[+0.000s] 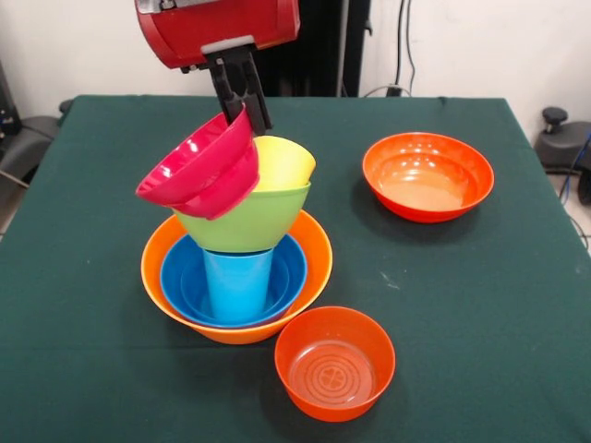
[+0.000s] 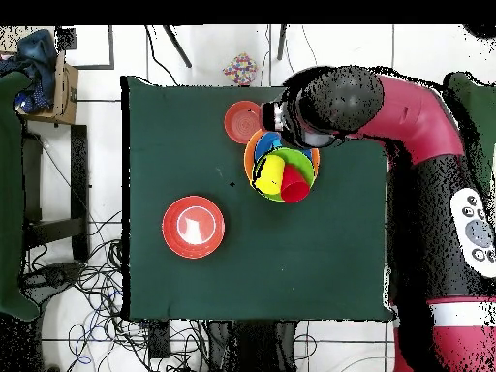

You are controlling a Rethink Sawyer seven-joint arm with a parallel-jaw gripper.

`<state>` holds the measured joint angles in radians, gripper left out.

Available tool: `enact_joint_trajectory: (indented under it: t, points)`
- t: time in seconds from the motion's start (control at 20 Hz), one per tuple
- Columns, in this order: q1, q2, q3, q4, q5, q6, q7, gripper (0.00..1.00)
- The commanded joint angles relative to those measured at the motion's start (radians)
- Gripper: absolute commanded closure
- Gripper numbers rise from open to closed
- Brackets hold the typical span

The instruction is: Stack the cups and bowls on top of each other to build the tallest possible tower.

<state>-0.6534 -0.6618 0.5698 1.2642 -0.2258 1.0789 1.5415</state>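
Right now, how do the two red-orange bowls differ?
The far red-orange bowl is wider and shallower; the near red-orange bowl is smaller and deeper. The far one sits well away from the tower; the near one sits just in front of it. Both stand upright, empty, loose on the table.

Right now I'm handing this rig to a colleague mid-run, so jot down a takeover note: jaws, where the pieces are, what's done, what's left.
Gripper: jaws shut on the rim of the pink bowl, held tilted over the tower.
Tower, left of centre in the front view: orange bowl at the bottom, blue bowl in it, light blue cup upright inside that, green bowl resting on the cup, yellow cup lying tilted in the green bowl.
Done: those five are stacked.
Left: seat the pink bowl, then add two red-orange bowls on the cloth, the near one and the far one.
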Motion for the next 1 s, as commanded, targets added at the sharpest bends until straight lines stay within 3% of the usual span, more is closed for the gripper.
enact_joint_trajectory:
  t: [0.05, 0.4, 1.0]
  points:
    - [0.022, -0.015, -0.030, 0.105, -0.010, 0.008, 0.027, 1.00]
    - [0.010, -0.080, -0.016, 0.169, 0.026, 0.025, 0.011, 1.00]
    - [0.009, -0.098, -0.014, 0.216, 0.019, -0.002, -0.004, 1.00]
